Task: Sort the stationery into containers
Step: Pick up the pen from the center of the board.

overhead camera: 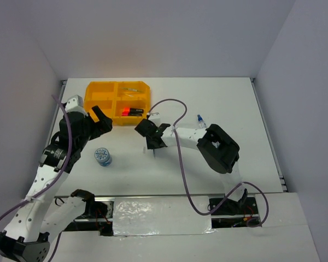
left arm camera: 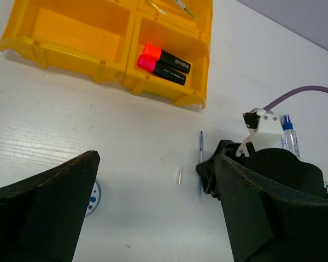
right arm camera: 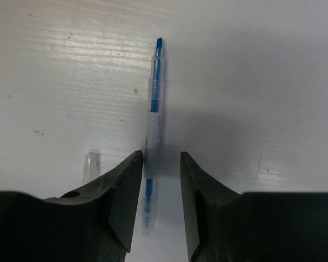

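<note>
**Between tray and arm bases: pen framed for pickup**

Right gripper [right arm camera: 161, 161] straddles the thin blue pen [right arm camera: 154, 109], which lies flat on the white table [right arm camera: 262, 82]. Its 2 fingers stand part-closed, 1 just touching the barrel and 1 apart, so nothing is clamped yet. Sitting crosswise lets them pinch the narrow barrel. Left gripper [left arm camera: 156, 164] hangs spread wide, empty. Yellow tray [left arm camera: 167, 90] holds 2 red-capped markers [left arm camera: 167, 64] together, suggesting like goes with like.

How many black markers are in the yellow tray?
2. The farther marker and the nearer marker lie side by side in the near right compartment of the yellow tray. More could hide behind its walls.
</note>
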Robot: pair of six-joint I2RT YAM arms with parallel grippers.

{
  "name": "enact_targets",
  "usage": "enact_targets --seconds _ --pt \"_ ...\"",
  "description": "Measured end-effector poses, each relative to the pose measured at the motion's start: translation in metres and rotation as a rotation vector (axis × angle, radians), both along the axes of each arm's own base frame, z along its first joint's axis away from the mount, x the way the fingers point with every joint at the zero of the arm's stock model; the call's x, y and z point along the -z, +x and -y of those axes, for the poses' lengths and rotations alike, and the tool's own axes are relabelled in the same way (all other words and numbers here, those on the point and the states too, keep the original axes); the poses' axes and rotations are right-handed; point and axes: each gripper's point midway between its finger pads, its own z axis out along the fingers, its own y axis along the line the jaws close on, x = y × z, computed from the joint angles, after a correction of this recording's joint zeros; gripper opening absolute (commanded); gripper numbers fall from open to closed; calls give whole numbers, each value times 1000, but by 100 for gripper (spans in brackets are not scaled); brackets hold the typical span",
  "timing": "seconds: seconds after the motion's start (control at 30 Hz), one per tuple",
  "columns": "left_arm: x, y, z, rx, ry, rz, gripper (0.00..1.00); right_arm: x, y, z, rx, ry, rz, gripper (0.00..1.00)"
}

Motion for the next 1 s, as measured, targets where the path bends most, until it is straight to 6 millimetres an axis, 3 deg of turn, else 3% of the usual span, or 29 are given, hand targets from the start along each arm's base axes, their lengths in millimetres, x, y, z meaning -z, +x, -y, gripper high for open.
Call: enact_targets --seconds 0.1,0.13,0.2,0.37,0.5,0.63,0.67,0.73,0.8,1.0 --pt "9 -4 3 33 14 -16 99 8 1 2 9 -17 -12 31" --pt "14 -4 5 46 16 -29 99 8 2 1 11 -13 -13 16" --pt "27 -5 10 76 18 -65 99 10 4 2 19 -11 -14 0" --pt "59 -4 34 151 31 -151 99 8 0 14 58 31 -13 0" --pt "88 0 77 258 60 -222 99 -1 -15 66 105 12 -24 0" --pt "136 5 116 343 115 -333 82 -46 -13 114 179 48 54 0" --pt "150 5 122 357 136 -369 73 -60 -12 122 193 68 87 0" --pt "174 8 129 368 166 -428 65 -85 -13 129 201 112 143 0" --pt "195 11 134 373 195 -480 65 -100 -16 133 195 144 178 0" --pt "230 20 143 372 232 -554 63 -96 -30 142 166 138 170 0"
